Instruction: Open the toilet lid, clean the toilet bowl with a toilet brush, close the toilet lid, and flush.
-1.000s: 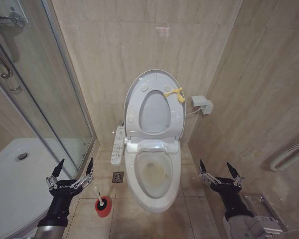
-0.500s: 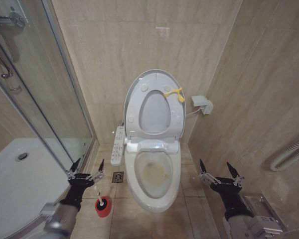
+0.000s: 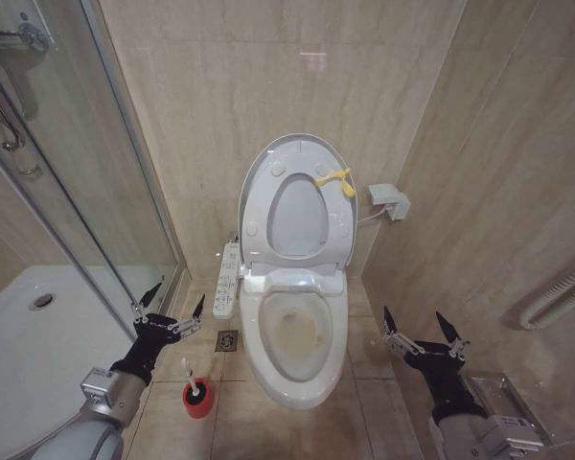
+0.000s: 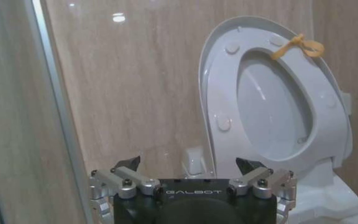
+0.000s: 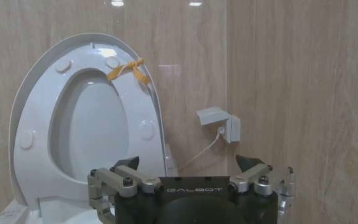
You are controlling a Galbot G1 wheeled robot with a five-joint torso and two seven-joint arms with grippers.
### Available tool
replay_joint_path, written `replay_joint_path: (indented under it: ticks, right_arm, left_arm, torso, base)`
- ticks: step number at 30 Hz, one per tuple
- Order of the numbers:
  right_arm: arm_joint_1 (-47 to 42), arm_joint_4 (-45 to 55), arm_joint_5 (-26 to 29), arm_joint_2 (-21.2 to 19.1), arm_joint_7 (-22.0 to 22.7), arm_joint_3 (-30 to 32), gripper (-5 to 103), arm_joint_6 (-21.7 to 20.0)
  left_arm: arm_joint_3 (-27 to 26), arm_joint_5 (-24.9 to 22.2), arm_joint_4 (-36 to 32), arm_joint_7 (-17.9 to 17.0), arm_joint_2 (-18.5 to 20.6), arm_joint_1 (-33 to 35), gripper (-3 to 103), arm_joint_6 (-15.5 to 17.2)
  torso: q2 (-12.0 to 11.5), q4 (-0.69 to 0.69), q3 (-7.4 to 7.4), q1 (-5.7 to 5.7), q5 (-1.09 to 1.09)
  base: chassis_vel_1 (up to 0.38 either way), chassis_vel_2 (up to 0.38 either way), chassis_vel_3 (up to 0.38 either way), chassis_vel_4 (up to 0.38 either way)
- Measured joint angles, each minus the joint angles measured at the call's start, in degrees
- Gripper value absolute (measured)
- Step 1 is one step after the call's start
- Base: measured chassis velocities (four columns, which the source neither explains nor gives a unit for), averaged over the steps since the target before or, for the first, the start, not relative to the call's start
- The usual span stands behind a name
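Note:
The toilet lid [image 3: 297,216] stands raised against the back wall, the seat ring up with it and a yellow tag [image 3: 340,180] on its upper edge. Below lies the open toilet bowl [image 3: 297,335], stained yellowish inside. The toilet brush [image 3: 189,372] stands in its red holder [image 3: 197,397] on the floor left of the bowl. My left gripper [image 3: 178,295] hovers open above and behind the brush, apart from it. My right gripper [image 3: 415,316] hangs open to the right of the bowl. The left wrist view shows the left gripper [image 4: 188,162] open before the lid [image 4: 269,112]. The right gripper [image 5: 188,161] faces the lid [image 5: 95,121].
A glass shower door [image 3: 96,192] and white shower tray [image 3: 38,335] close off the left. The button panel [image 3: 227,280] and a floor drain [image 3: 227,340] lie beside the bowl. A wall box [image 3: 388,201] with a cable and a ribbed hose [image 3: 556,297] are on the right wall.
My left arm has moved forward and to the right, bringing its open gripper from beside the shower tray to above the brush. The right arm has stayed put.

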Motion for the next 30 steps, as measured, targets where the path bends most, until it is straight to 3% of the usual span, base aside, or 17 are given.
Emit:
replay_joint_path:
  ticks: [6, 12, 13, 15, 19, 25, 30]
  right_arm:
    - [0.0, 0.0, 0.0, 0.0, 0.0, 0.0, 100, 0.0]
    - [0.0, 0.0, 0.0, 0.0, 0.0, 0.0, 100, 0.0]
    - [0.0, 0.0, 0.0, 0.0, 0.0, 0.0, 100, 0.0]
    - [0.0, 0.0, 0.0, 0.0, 0.0, 0.0, 100, 0.0]
    - [0.0, 0.0, 0.0, 0.0, 0.0, 0.0, 100, 0.0]
    - [0.0, 0.0, 0.0, 0.0, 0.0, 0.0, 100, 0.0]
    - [0.0, 0.0, 0.0, 0.0, 0.0, 0.0, 100, 0.0]
  left_arm:
    - [0.3, -2.0, 8.1, 2.7, 0.4, 1.1, 100, -6.8]
    - [2.3, -4.5, 12.2, 3.9, 0.6, 2.6, 100, -10.9]
    - [3.3, -5.5, 15.1, 3.9, 0.3, 3.1, 100, -14.1]
    - [3.7, -5.7, 17.0, 3.3, -0.1, 3.4, 100, -15.6]
    - [4.9, -6.0, 23.8, -1.4, -0.9, 4.0, 100, -19.4]
    - [4.5, -4.9, 29.4, -3.0, -1.1, 2.7, 100, -23.2]
    - [4.4, -4.6, 34.5, -2.2, -1.2, 1.2, 100, -26.2]
  torso:
    - [0.0, 0.01, 0.00, 0.00, -0.01]
    - [0.0, 0.00, 0.00, 0.00, 0.00]
    - [0.0, 0.00, 0.00, 0.00, -0.01]
    - [0.0, 0.00, 0.00, 0.00, 0.00]
    - [0.0, 0.01, 0.00, 0.00, 0.00]
    - [0.0, 0.00, 0.00, 0.00, 0.01]
    - [0.0, 0.00, 0.00, 0.00, 0.00]
  base:
    - [0.000, 0.000, 0.000, 0.000]
    - [0.000, 0.000, 0.000, 0.000]
    - [0.000, 0.000, 0.000, 0.000]
    - [0.000, 0.000, 0.000, 0.000]
    - [0.000, 0.000, 0.000, 0.000]
    - [0.000, 0.000, 0.000, 0.000]
    - [0.000, 0.000, 0.000, 0.000]
